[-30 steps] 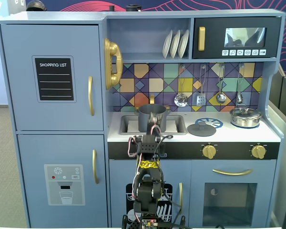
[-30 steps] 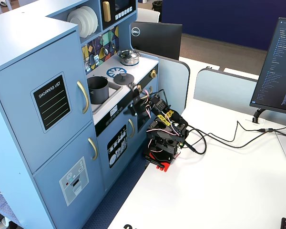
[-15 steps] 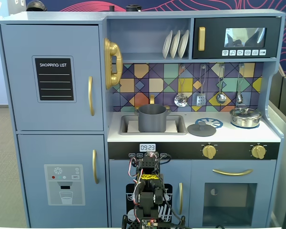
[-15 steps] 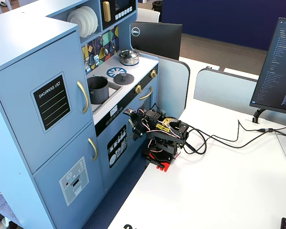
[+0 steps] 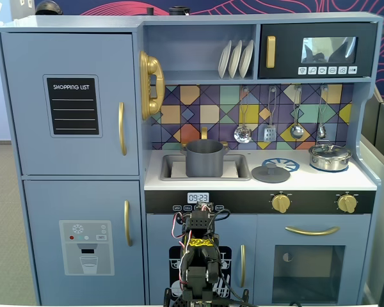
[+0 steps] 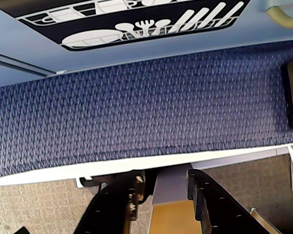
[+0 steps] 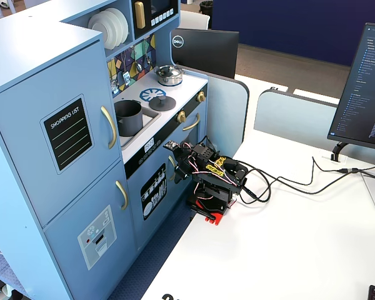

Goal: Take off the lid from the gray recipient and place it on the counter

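So the lid (image 5: 271, 173) is already off and lying flat on the white worktop (image 5: 307, 180), just right of the sink and overlapping the blue burner circle (image 5: 285, 164). The gray recipient (image 5: 204, 158) sits open-topped in the sink (silver pot (image 5: 329, 157) is over at the far right). The gripper (image 6: 162, 192) is folded down low in front of the kitchen, fingers slightly spread with nothing between them.

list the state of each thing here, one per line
gray recipient: upright in the sink, uncovered
lid: off, flat on the counter, overlapping the burner circle
silver pot: lidded, on the counter's right end
fridge doors: shut
oven door: shut
gripper: empty, jaws apart, folded low, pointing down
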You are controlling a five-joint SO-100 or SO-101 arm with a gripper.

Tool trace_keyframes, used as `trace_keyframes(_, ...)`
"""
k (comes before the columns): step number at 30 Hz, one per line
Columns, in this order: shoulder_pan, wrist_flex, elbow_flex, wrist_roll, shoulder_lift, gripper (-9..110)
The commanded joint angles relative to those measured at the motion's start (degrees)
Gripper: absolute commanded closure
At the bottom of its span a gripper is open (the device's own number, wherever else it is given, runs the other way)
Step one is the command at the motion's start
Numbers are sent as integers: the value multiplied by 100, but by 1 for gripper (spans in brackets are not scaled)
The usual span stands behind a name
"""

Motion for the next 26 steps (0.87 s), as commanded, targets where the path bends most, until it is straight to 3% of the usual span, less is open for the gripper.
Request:
trace_keyframes(1,149,1046,0,-35,-35,97)
trace_keyframes(26,149,1046,0,-35,-35,93)
